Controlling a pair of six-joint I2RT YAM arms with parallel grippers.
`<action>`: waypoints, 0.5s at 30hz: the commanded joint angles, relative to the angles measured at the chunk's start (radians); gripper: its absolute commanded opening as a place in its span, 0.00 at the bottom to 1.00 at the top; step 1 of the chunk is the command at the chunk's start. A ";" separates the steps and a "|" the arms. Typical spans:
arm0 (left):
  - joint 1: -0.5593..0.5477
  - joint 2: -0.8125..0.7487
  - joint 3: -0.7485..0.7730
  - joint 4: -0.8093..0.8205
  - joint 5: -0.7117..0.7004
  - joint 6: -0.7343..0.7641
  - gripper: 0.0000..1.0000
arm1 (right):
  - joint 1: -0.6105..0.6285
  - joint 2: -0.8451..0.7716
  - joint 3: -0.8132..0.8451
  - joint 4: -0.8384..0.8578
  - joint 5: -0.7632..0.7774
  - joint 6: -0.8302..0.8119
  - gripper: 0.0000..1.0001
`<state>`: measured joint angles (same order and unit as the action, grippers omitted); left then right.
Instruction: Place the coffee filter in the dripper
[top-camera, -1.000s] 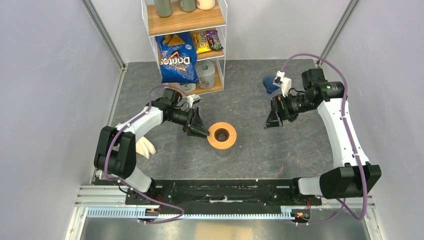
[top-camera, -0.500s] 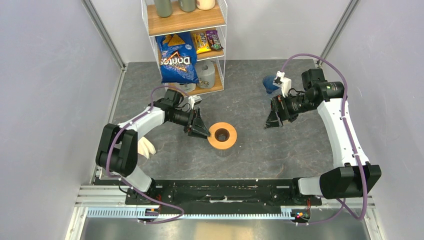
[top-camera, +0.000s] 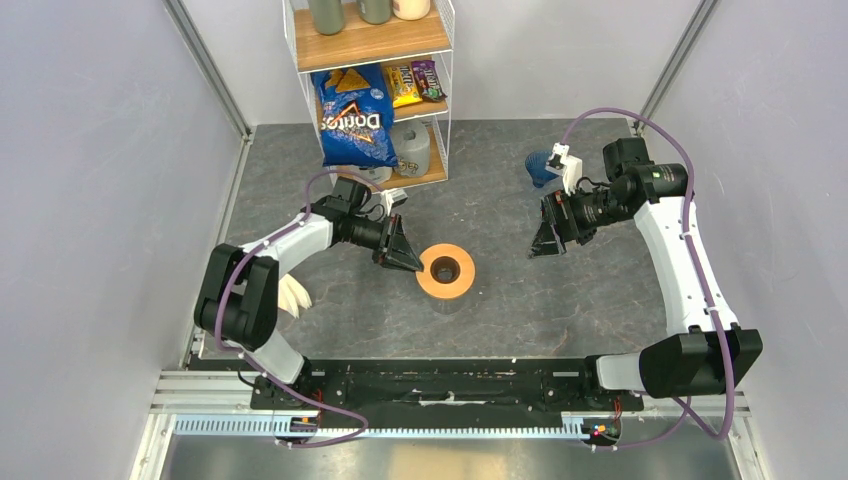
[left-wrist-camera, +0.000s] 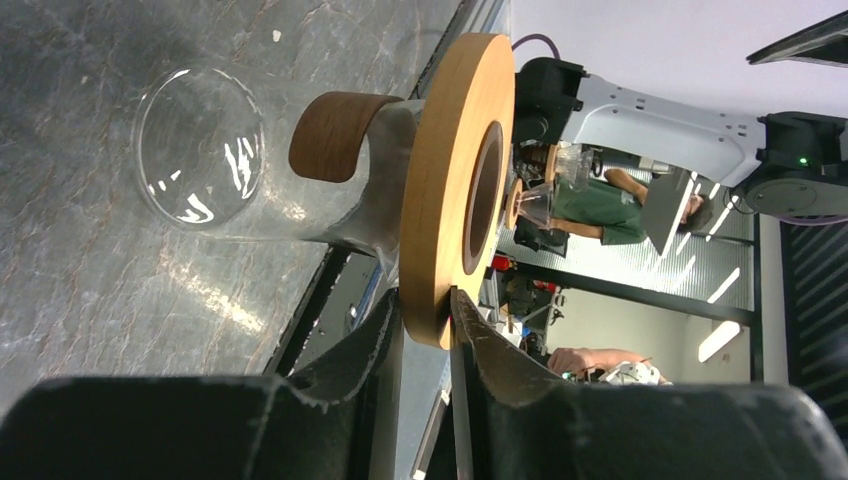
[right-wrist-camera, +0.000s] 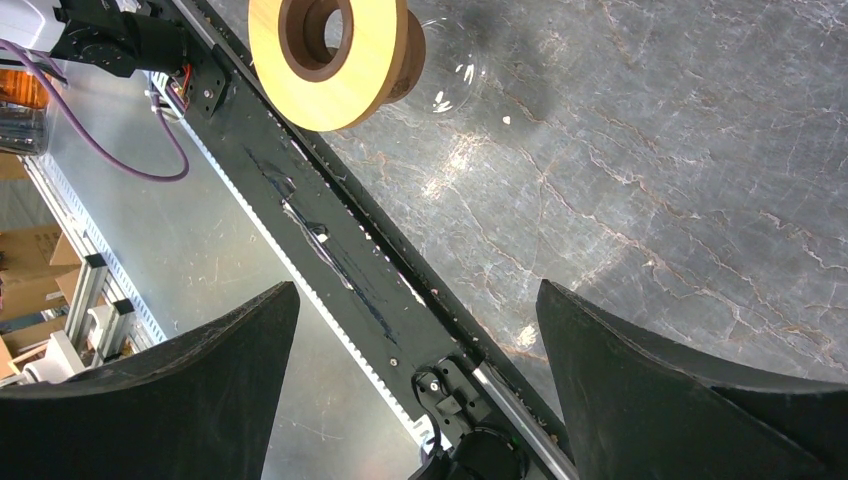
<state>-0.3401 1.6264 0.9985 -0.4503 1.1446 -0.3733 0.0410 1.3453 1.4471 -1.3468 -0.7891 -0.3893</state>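
We judge the task barely begun: the small dark blue ribbed dripper (top-camera: 538, 168) stands at the far right of the grey stone-patterned table (top-camera: 500, 310), partly hidden behind the right arm's wrist. We can see no paper in it from what shows. We cannot pick out a single thin white coffee filter anywhere. The only paper in sight is the cream fanned bundle of filters (top-camera: 291, 297) lying at the table's left edge, beside the left arm's elbow and well apart from the dripper. The left gripper (left-wrist-camera: 425, 300) is busy elsewhere: its two fingers pinch the rim of the flat round wooden ring (left-wrist-camera: 435, 200), one on each face. The ring sits on top of the clear glass cup (left-wrist-camera: 200, 150) near the table's middle. The right gripper (right-wrist-camera: 417, 300) hangs above the table between the ring and the dripper, its fingers spread wide with nothing between them. All of the work appears to remain: a single filter has to be taken, carried across and seated in the blue cone.
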 joint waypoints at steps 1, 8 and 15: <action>-0.013 0.005 0.002 0.071 0.040 -0.047 0.26 | -0.006 -0.021 -0.005 0.019 -0.022 -0.002 0.97; -0.017 0.020 0.003 0.085 0.040 -0.061 0.23 | -0.005 -0.017 -0.001 0.019 -0.022 -0.002 0.97; -0.012 0.053 0.017 0.090 0.026 -0.064 0.24 | -0.005 -0.019 -0.002 0.019 -0.019 -0.002 0.97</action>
<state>-0.3538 1.6527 0.9985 -0.3927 1.1812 -0.4236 0.0410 1.3449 1.4467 -1.3468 -0.7891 -0.3893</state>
